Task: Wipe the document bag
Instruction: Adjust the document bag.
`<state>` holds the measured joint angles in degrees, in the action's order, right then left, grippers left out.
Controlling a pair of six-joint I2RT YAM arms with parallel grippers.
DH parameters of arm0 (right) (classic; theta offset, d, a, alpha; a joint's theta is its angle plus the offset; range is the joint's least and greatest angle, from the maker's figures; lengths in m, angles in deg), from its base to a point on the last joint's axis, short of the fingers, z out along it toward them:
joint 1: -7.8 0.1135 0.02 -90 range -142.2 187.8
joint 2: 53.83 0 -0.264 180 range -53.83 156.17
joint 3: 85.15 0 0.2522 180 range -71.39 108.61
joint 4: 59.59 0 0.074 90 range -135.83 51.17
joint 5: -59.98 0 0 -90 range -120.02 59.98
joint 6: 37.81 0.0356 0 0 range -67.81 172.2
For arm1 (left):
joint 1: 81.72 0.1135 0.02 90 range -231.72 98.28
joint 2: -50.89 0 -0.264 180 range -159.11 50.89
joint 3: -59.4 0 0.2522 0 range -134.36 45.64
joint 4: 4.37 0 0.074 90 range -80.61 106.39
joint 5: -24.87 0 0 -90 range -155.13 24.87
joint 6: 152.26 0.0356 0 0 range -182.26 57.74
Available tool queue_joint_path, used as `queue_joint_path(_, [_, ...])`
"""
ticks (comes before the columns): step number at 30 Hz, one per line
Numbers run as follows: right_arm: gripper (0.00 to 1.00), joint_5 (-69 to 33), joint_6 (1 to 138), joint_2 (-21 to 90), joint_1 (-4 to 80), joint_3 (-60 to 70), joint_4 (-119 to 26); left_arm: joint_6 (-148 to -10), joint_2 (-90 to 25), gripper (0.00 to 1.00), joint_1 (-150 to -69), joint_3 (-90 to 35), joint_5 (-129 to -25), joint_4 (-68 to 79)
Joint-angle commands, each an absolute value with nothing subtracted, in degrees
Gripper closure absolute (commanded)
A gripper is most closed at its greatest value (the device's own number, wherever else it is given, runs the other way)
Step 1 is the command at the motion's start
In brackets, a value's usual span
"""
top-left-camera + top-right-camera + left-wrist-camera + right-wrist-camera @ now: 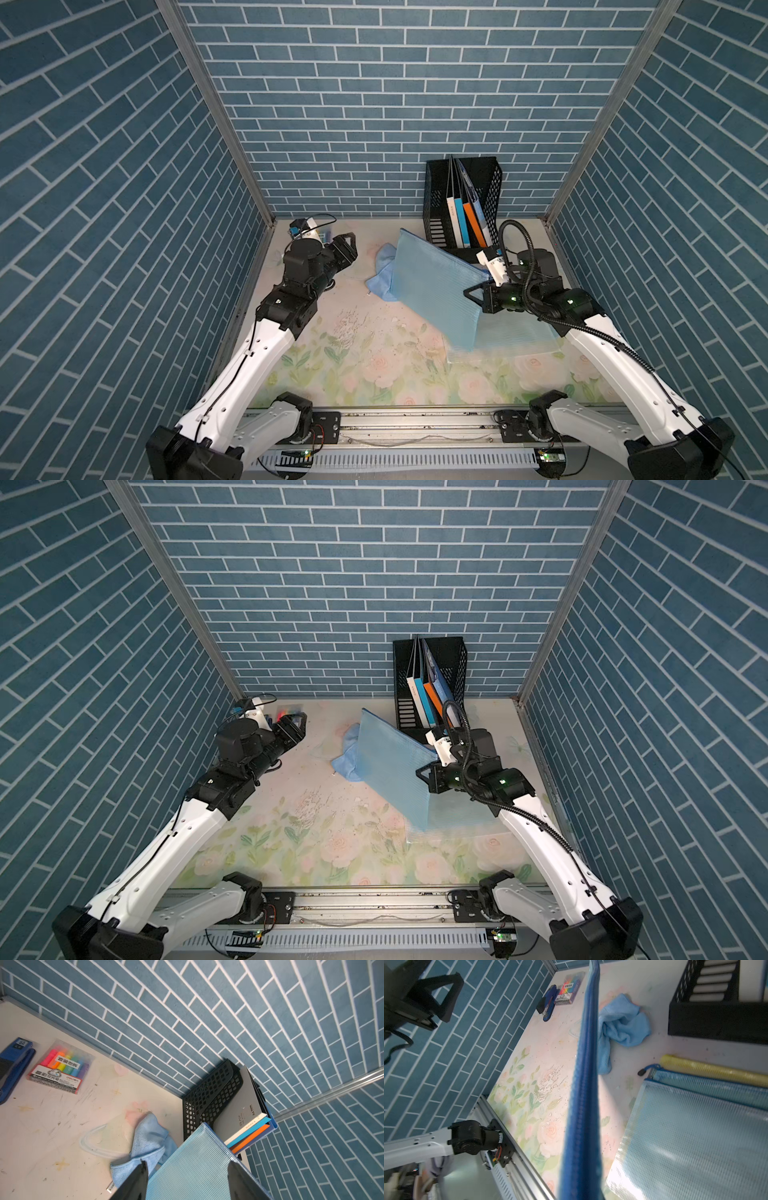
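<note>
The document bag point(432, 286) point(390, 766) is a light blue mesh zip pouch, held up off the table at a tilt. My right gripper point(476, 294) point(427, 773) is shut on its right edge. In the right wrist view the bag's dark blue zip edge point(583, 1084) runs straight away from the camera. A blue cloth point(384, 268) point(620, 1024) lies crumpled on the table behind the bag's far left corner. My left gripper point(348, 245) point(298, 725) hangs open to the left, apart from both. In the left wrist view its fingers point(137, 1182) frame the bag point(191, 1167).
A black mesh file holder point(490, 195) with books stands at the back right. Another mesh bag point(695, 1136) and a yellow one point(708, 1070) lie flat under the right arm. A blue stapler point(12, 1064) and a highlighter pack point(60, 1066) sit back left. Specks point(349, 324) dot the mat.
</note>
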<state>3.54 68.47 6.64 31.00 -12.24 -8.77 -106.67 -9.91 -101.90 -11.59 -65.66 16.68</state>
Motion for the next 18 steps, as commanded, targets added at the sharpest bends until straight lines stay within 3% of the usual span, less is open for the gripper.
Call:
queue_joint_path(1, [1.00, 13.85, 69.90, 7.34, 28.26, -11.27, -0.26, -102.95, -12.38, 0.34, -101.50, -10.27, -72.05, 14.73])
queue_joint_path(11, [1.00, 27.77, 74.43, 6.25, 25.24, -10.01, -2.09, -97.11, -19.56, 0.34, -101.50, -6.65, -78.21, 13.78])
queue_joint_path(18, [1.00, 15.28, 69.10, 5.88, 25.20, -9.74, 17.27, -96.19, -24.91, 0.34, -101.50, -5.09, -81.78, 11.04])
